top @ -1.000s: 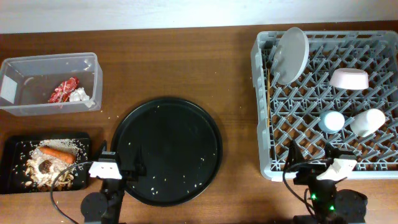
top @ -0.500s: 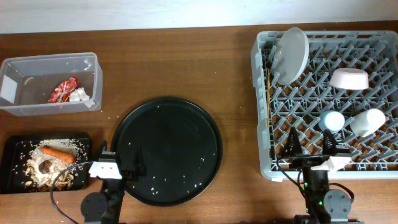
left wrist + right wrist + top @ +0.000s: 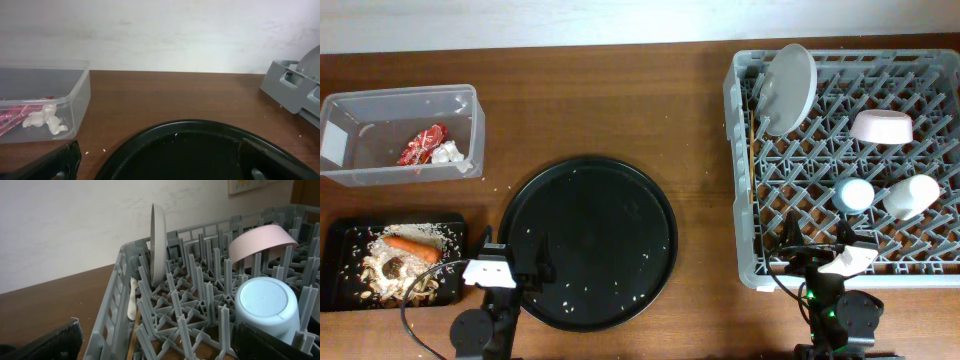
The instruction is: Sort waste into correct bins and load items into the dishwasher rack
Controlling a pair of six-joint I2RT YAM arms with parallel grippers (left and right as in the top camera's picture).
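Looks basically done, lol.
Parks left gripper [image 3: 515, 256] and right gripper [image 3: 817, 240] spread, empty, at 7 and 5 o'clock; props plate [image 3: 788, 88] upright between rack [image 3: 738, 180] pegs.

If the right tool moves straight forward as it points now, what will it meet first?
Most likely the upright pegs of the dishwasher rack, directly ahead of the right tool; the pale blue cup stands slightly right. Depth is unclear.

1. Overhead: looks straight down on the whole table [image 3: 700, 100].
2. Left wrist: low at the near edge, facing the far wall [image 3: 160, 35]; shares the round black tray [image 3: 190, 145] with overhead.
3. Right wrist: low, close, facing far into the dishwasher rack [image 3: 175, 305]; shares it with overhead.
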